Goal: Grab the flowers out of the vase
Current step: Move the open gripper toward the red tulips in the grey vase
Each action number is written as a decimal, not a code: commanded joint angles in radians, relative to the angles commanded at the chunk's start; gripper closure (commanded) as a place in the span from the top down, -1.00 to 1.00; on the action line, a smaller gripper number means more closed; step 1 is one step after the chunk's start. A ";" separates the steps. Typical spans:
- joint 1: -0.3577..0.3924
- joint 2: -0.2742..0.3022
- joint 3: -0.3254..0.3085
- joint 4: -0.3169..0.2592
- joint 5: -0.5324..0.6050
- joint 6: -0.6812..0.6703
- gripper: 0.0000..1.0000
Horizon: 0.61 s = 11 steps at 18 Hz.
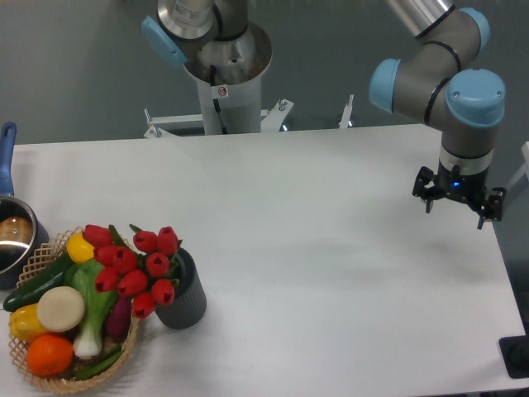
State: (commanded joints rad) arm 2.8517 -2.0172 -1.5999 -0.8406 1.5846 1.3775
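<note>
The white tabletop fills most of the view, running from the grey backdrop at 12 o'clock down to the lower edge. Above it stands the robot arm, grey with light blue joint caps; its base column rises at about 11 o'clock behind the far edge, and the forearm reaches in from the top to a wrist at about 2 o'clock.

Below that wrist hangs the tool, black with a small blue light, above the right part of the tabletop near its 3 o'clock edge. Its fingers point downward with a gap between them, so it looks spread and holds nothing, though the exact width is hard to read from this angle. It is well apart from everything else.

At about 8 o'clock sits a woven wicker basket holding mixed vegetables: yellow, white, orange, green and a purple piece. Left of it, cut by the frame edge at 9 o'clock, is a steel pot with a blue handle.

Just off the basket's right side stands the vase, a dark grey ribbed cylinder, leaning slightly. The flowers, about 10 red closed tulip heads with green leaves, sit in its mouth and spill toward 10 o'clock, overhanging the basket and the vegetables.
</note>
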 joint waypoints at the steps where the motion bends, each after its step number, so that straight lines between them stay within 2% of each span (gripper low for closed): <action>1: -0.003 0.000 -0.005 0.000 -0.002 -0.002 1.00; 5: -0.032 0.023 -0.044 0.009 -0.017 -0.002 1.00; 7: -0.043 0.034 -0.075 0.020 -0.078 -0.012 1.00; 9: -0.043 0.055 -0.116 0.058 -0.164 -0.085 1.00; 11: -0.048 0.080 -0.147 0.068 -0.212 -0.188 1.00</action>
State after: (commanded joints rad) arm 2.8041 -1.9375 -1.7471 -0.7731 1.3731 1.1893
